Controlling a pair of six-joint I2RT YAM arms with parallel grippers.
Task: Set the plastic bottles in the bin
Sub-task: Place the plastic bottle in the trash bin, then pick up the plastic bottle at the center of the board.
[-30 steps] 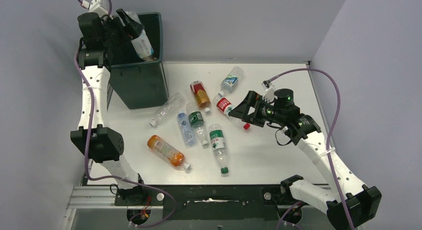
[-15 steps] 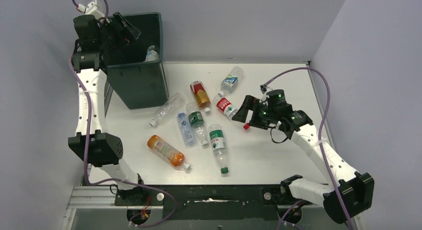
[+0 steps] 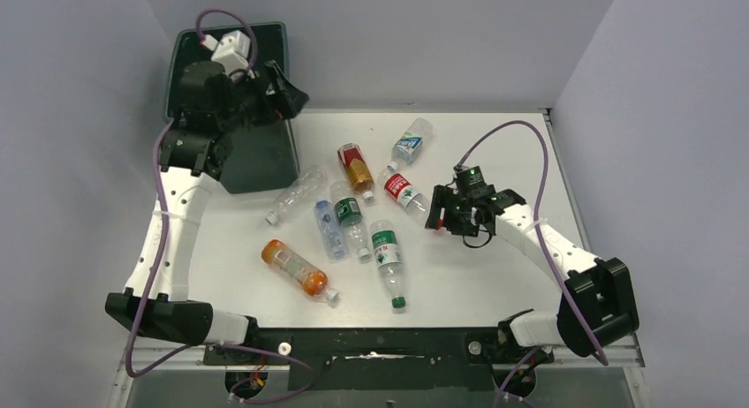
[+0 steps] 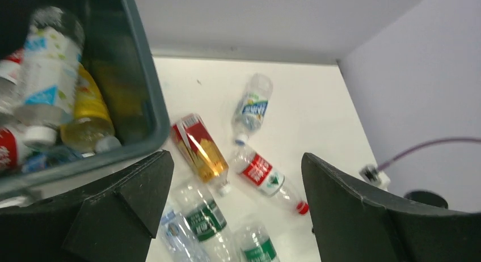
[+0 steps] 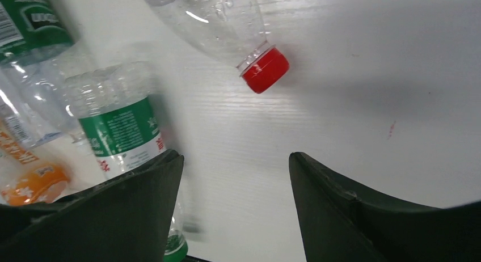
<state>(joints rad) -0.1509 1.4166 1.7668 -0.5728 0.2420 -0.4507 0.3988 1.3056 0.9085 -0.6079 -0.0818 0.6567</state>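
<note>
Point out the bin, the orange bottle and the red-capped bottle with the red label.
bin (image 3: 262,165): top view, on its bare dark green front wall.
orange bottle (image 3: 294,268): top view, mid-body.
red-capped bottle (image 3: 404,194): top view, on its red label.

The dark green bin (image 3: 256,161) stands upright, holding a yellow bottle (image 4: 91,112) and a white-labelled bottle (image 4: 48,63) among others. Right of the bin eight more lie on their sides, an unlabelled clear bottle (image 3: 296,194) nearest, an orange bottle (image 3: 296,268) and a red-capped bottle (image 3: 406,196) farther off.
</note>
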